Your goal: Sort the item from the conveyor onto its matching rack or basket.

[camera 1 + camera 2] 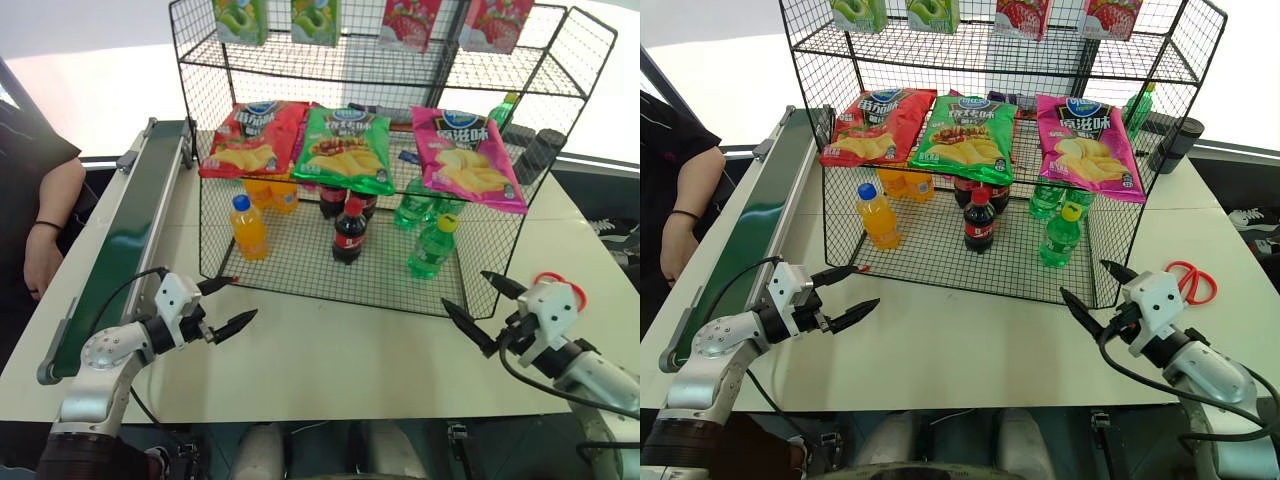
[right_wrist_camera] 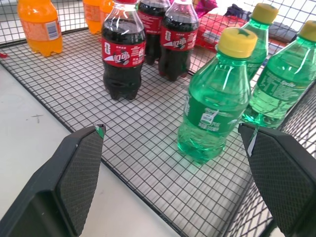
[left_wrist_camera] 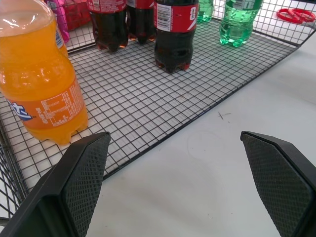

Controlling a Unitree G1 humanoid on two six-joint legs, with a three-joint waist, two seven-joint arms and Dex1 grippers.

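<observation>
Table (image 1: 330, 350): three green bottles (image 2: 217, 98) racked

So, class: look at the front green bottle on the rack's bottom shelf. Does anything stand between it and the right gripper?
Nothing visible does. The right gripper stands open at the rack's open front edge, and the green bottle stands upright on the mesh straight ahead of it. The cola bottle stands off to one side, apart from that path.

3 green bottles (image 2: 212, 111), 3 cola (image 2: 122, 54), 3 orange (image 1: 248, 228), 3 chip bags (image 1: 349, 148).
</observation>
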